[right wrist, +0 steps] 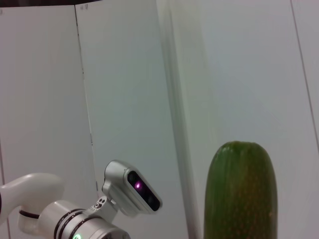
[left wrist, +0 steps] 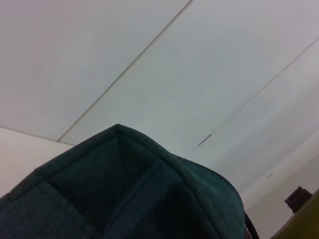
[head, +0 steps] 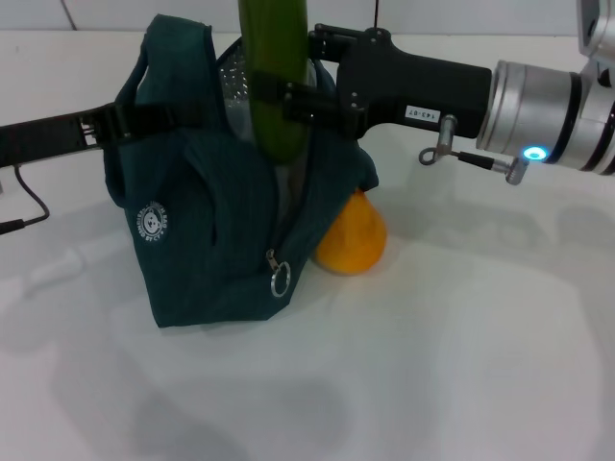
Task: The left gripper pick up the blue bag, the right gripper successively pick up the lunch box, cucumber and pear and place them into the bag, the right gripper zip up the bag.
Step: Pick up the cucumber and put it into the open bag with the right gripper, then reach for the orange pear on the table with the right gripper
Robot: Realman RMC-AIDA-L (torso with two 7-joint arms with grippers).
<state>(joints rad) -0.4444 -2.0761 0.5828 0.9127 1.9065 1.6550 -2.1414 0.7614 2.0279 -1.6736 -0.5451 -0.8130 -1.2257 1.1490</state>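
Head view: cucumber [head: 274, 72] is held upright, clamped by right gripper [head: 300, 101] over blue bag [head: 207, 240], its lower end inside the mouth. Bag handle is held by left gripper [head: 106, 125] at 9 o'clock; its fingers are clamped shut on it. Pear [head: 354, 240] rests at 4 o'clock. Straight lowering before release is advised.

You are looking at a white table [head: 461, 365] filling the frame. The blue bag [head: 211, 259] is sitting on it left of centre, and the pear [head: 354, 240] is resting on it, touching the bag's right side.
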